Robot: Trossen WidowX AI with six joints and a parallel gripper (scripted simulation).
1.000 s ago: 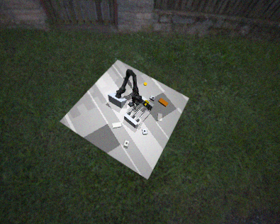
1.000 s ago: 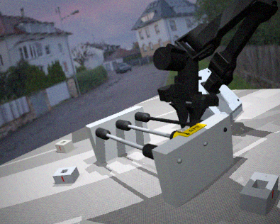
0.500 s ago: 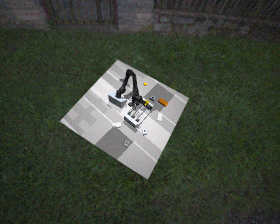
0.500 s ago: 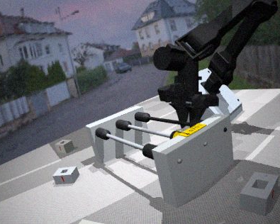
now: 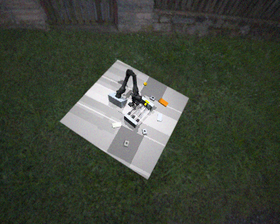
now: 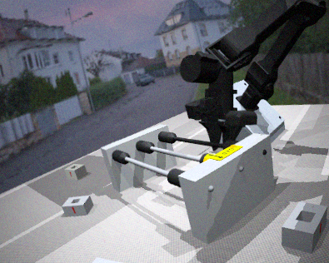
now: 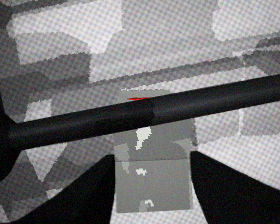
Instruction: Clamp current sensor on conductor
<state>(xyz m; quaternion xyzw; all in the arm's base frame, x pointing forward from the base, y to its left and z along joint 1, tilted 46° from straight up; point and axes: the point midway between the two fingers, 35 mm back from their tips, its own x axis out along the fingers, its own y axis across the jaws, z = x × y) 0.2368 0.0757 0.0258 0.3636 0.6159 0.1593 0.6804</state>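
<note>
Gripping the grey split-core sensor (image 7: 153, 186) across its opposite sides with the black gripper (image 5: 133, 104) (image 6: 222, 142) (image 7: 152, 160), fingers standing a little under half open. Holding the sensor by the black conductor (image 5: 129, 113) (image 6: 197, 141) (image 7: 217, 95), partly behind it in the wrist view; not showing plainly whether passing fully around it, nor whether latching. Showing a thin red mark (image 7: 137, 99) just past the rod, perhaps belonging to the arrow, its direction being too small to tell. Placing a yellow label (image 5: 147, 102) (image 6: 227, 152) on the near upright panel (image 6: 228, 179), leaving its lettering too small to read surely.

Probably handling as light, stiff plastic, smooth enough for slipping or twisting under an off-centre pinch. Likely needing a hold low and square on the flat side walls, sparing the hinge and latch, and perhaps resisting springily while closing. Pressing askew possibly risking rubbing against the rod.
</note>
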